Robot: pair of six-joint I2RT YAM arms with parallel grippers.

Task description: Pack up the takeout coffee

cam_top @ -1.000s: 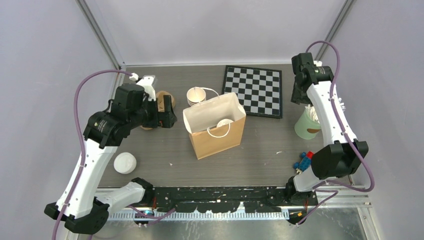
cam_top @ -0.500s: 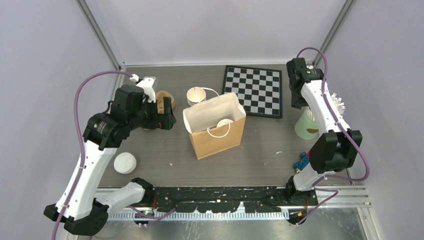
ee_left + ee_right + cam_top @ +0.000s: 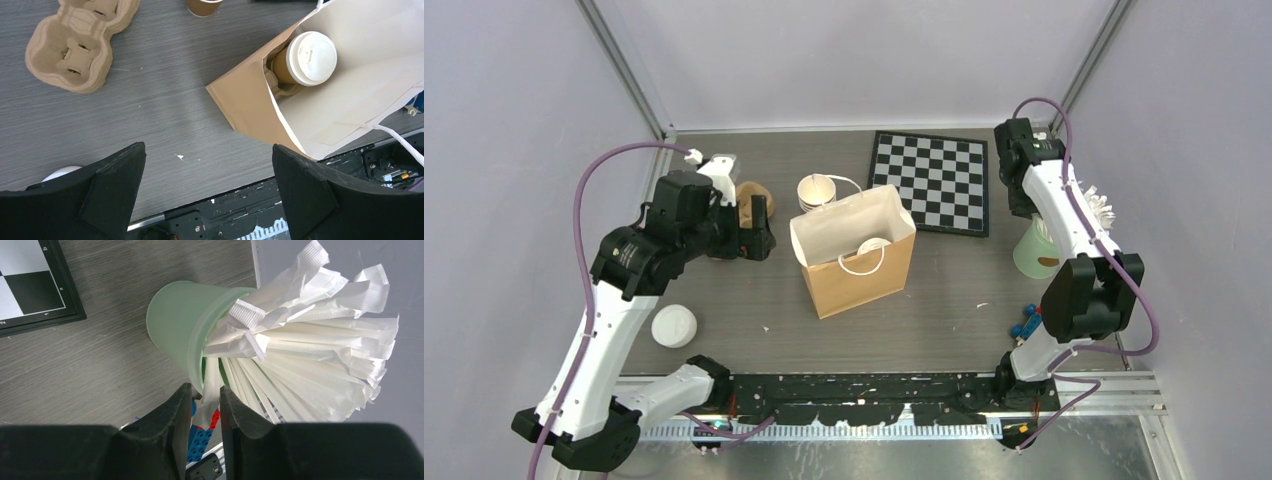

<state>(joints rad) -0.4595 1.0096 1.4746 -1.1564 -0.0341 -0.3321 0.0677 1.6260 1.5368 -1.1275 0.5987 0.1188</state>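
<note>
The takeout coffee (image 3: 305,59), a tan cup with a white lid, stands inside the open brown paper bag (image 3: 250,100), seated in a cardboard holder. In the top view its lid (image 3: 873,245) shows in the bag (image 3: 859,275). My left gripper (image 3: 208,146) is open and empty, held above the table left of the bag (image 3: 759,228). My right gripper (image 3: 205,390) is closing on a white wrapped straw (image 3: 210,382) that hangs out of a green cup (image 3: 180,325) full of straws. In the top view it (image 3: 1027,205) is at the far right.
A chessboard (image 3: 931,180) lies behind the bag. A stack of lidless cups (image 3: 817,192) stands at the bag's back left. A cardboard cup carrier (image 3: 80,40) lies to the left. A loose white lid (image 3: 673,325) is near left. Blue and red bricks (image 3: 1031,320) lie near right.
My right wrist has come down a little over the green cup. The left arm has barely moved.
</note>
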